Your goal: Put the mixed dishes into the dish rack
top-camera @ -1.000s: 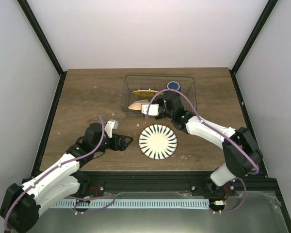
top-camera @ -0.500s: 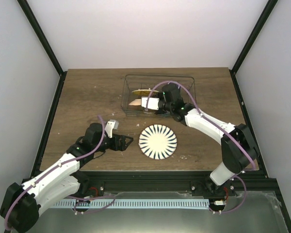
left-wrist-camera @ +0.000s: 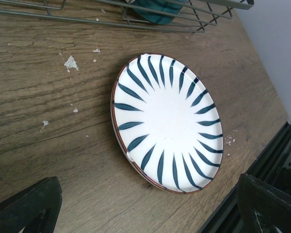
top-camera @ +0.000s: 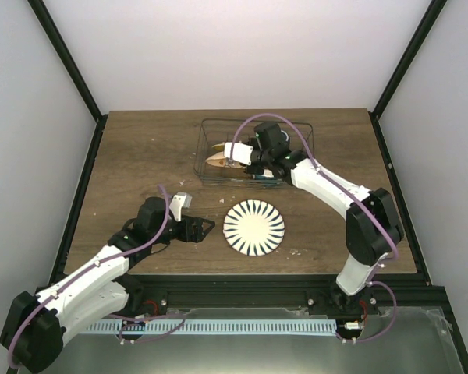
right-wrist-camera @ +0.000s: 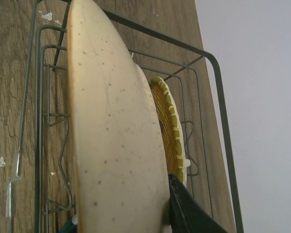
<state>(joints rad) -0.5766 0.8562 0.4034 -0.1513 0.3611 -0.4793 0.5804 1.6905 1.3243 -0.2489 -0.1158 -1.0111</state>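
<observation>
Right wrist view alone splits two plates in the dish rack (top-camera: 300, 136): right gripper (top-camera: 230, 154) pinches the cream plate (right-wrist-camera: 111, 126), yellow-orange plate (right-wrist-camera: 169, 126) beyond. Left gripper (top-camera: 207, 227) wide open, empty.

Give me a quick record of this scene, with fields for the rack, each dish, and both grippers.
rack: wire, far side of table
cream plate: on edge in rack, gripped by right gripper
yellow plate: on edge in rack, beside cream plate
mug: in rack, partly seen
striped plate: flat on table, near side of rack
left gripper: open, by striped plate, not touching
right gripper: shut on cream plate
</observation>
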